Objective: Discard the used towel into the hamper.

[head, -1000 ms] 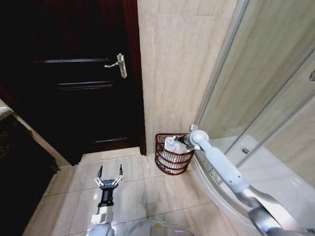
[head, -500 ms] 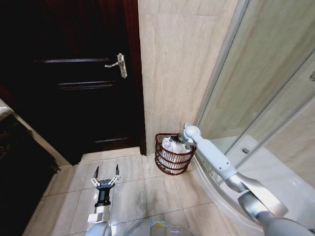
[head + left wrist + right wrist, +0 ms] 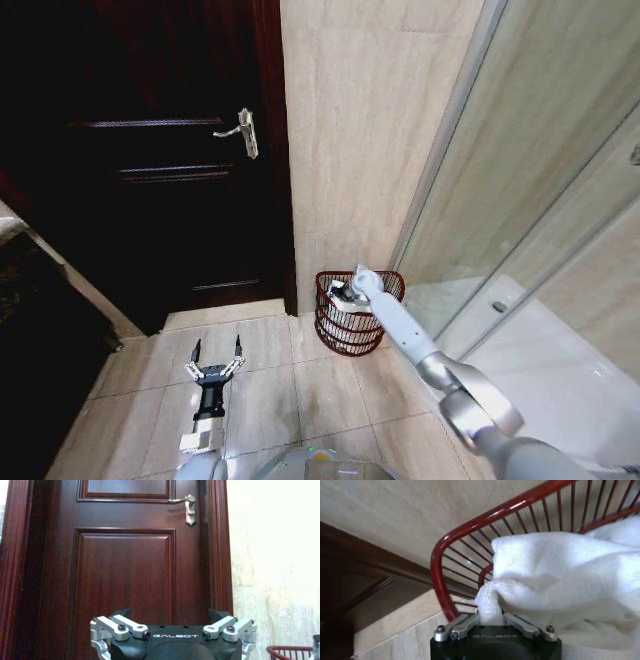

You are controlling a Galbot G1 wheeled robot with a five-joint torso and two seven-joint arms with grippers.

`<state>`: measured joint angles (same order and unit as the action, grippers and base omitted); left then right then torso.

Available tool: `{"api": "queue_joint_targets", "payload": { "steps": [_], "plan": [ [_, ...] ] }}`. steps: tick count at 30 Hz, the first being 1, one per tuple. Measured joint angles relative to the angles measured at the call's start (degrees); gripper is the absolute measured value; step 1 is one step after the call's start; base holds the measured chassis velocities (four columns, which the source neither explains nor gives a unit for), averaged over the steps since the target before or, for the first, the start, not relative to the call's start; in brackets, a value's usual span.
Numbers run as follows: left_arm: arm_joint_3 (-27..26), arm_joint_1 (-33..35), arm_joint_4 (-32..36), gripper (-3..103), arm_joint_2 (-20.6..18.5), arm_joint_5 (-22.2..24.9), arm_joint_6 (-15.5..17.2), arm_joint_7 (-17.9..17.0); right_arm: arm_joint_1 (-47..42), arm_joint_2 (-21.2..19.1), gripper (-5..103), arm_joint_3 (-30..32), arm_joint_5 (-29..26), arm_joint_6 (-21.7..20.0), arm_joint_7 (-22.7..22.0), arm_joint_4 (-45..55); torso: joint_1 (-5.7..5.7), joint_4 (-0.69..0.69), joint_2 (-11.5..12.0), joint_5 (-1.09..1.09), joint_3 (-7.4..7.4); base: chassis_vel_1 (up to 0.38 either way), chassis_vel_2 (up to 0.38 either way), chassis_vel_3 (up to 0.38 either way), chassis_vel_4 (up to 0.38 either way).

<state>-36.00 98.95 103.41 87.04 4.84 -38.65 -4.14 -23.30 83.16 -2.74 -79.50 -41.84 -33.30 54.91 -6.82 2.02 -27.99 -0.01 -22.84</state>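
Two grippers are showing: right gripper [image 3: 490, 619] is pinching the towel [image 3: 560, 592] inside the hamper [image 3: 352, 318]; left gripper [image 3: 216, 356] is idling spread, facing the door [image 3: 125, 570].

Dark wood door [image 3: 170, 180], silver handle [image 3: 243, 130]; beige tiled wall [image 3: 350, 130]; glass shower enclosure [image 3: 530, 200]

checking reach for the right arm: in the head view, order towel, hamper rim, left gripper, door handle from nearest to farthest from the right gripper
1. towel: pinched in the right gripper, inside the hamper.
2. hamper rim: around it.
3. left gripper: on the robot's left, over the floor.
4. door handle: high on the dark door.
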Motion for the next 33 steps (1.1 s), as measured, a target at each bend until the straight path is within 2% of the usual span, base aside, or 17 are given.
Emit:
{"api": "queue_joint_targets", "payload": {
  "steps": [7, 14, 21, 23, 26, 33],
  "plan": [
    [0.3, -0.2, -0.1, 100, 0.4, -0.4, 0.0, 0.0, -1.3, 2.3, 3, 0.8, 4.2, 0.6, 1.8, -0.3, 0.00, 0.00, 0.0, 0.00, 0.00, 0.000, 0.000, 0.000, 0.000],
    [1.1, -0.1, -0.2, 100, 0.6, -0.9, -0.1, -0.1, -1.4, 1.3, 3, -0.8, 5.5, 1.6, 2.4, 3.4, 0.00, 0.00, 0.0, 0.00, 0.00, 0.000, 0.000, 0.000, 0.000],
    [2.6, -0.1, -0.1, 100, 1.1, -1.2, -0.6, -0.1, -1.1, -2.1, 3, -2.0, 5.7, 1.7, 1.6, 7.9, 0.00, 0.01, 0.0, 0.02, 0.00, 0.000, 0.000, 0.000, 0.000],
    [3.4, -0.3, -0.6, 100, 1.1, -1.3, -0.9, -0.1, -1.6, -4.8, 3, -3.1, 6.0, 1.5, 1.7, 11.4, 0.00, 0.01, 0.0, 0.03, 0.00, 0.000, 0.000, 0.000, 0.000],
    [4.0, -0.5, -1.0, 100, 1.1, -1.7, -0.9, -0.1, -1.9, -6.5, 3, -3.5, 5.7, 0.8, 1.5, 13.9, 0.00, 0.00, 0.0, 0.02, 0.00, 0.000, 0.000, 0.000, 0.000],
    [4.7, -0.9, -0.4, 100, 0.0, -1.9, -0.1, -0.1, -1.9, -11.1, 3, -2.5, 3.1, 0.0, -2.4, 16.2, 0.00, 0.00, 0.0, 0.03, 0.00, 0.000, 0.000, 0.000, 0.000]
  ]
}}
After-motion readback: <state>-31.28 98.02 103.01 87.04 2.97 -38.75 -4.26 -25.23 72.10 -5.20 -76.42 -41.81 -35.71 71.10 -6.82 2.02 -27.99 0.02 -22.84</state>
